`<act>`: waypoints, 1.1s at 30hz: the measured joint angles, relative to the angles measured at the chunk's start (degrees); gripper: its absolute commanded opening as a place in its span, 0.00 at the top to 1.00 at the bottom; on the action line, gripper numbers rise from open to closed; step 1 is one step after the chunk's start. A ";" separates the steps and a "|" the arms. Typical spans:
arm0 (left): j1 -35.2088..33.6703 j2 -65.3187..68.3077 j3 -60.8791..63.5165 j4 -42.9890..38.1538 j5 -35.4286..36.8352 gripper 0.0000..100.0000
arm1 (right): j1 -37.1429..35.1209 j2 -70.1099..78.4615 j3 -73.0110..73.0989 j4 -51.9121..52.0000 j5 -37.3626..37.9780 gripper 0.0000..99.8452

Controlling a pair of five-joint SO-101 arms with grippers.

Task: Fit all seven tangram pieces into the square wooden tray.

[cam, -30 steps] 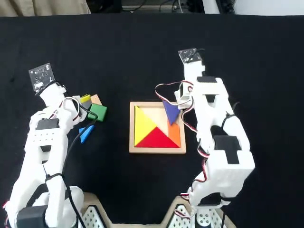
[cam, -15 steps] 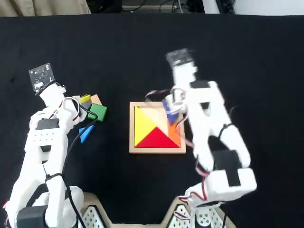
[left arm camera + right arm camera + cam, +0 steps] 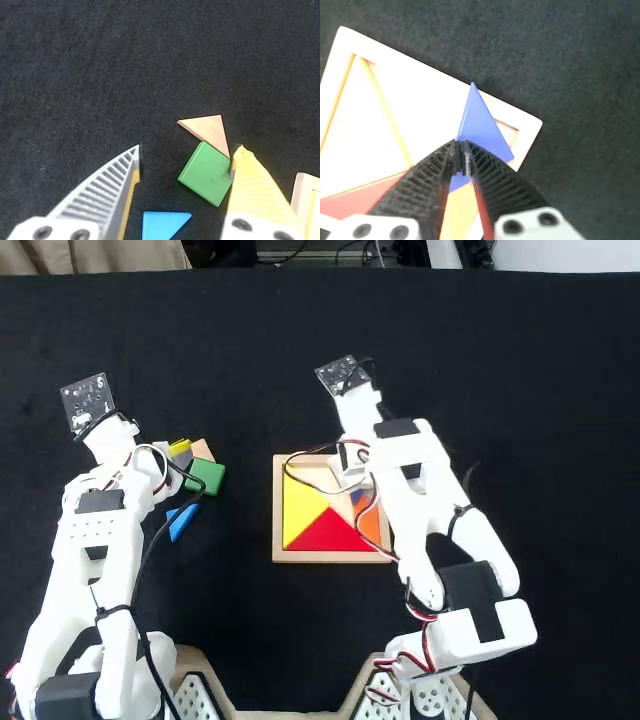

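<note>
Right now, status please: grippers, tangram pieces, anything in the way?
Right gripper shut and empty, tips at blue triangular piece over square wooden tray. Left gripper open by green square piece. Tan triangle, light-blue triangle lie outside. Tray's bare part partly covered by right gripper and blue piece.

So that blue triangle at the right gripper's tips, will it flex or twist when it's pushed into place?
Probably stiff: the blue triangle shows straight edges though the right gripper's shut tips cover part of it. Lying loose, it may pivot. Being a flat piece, it should settle in the tray rather than roll.
</note>
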 measured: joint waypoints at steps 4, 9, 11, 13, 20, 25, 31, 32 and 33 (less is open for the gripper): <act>0.00 0.00 0.00 0.00 0.00 0.71 | -1.14 0.00 0.00 0.00 0.00 0.99; 0.00 0.00 0.00 0.00 0.00 0.71 | -0.97 0.00 0.00 0.00 0.00 0.99; 0.00 0.00 0.00 0.00 0.00 0.71 | -1.05 0.00 0.00 0.00 0.00 0.99; 0.00 0.00 0.00 0.00 0.00 0.71 | -0.88 0.09 0.00 0.00 0.00 0.99; 0.00 0.00 0.00 0.00 0.00 0.71 | 2.99 0.35 -0.09 0.00 0.26 0.99; 0.00 0.00 0.00 0.00 0.00 0.71 | 3.16 0.35 -0.09 0.00 2.02 0.99; 0.00 0.00 0.00 0.00 0.00 0.71 | 3.16 0.35 -0.09 0.00 2.37 0.99; 0.00 0.00 0.00 0.00 0.00 0.71 | 3.16 0.35 -0.09 0.00 2.37 0.99; 0.00 0.00 0.00 0.00 0.00 0.71 | 3.16 0.35 -0.09 0.00 2.37 0.99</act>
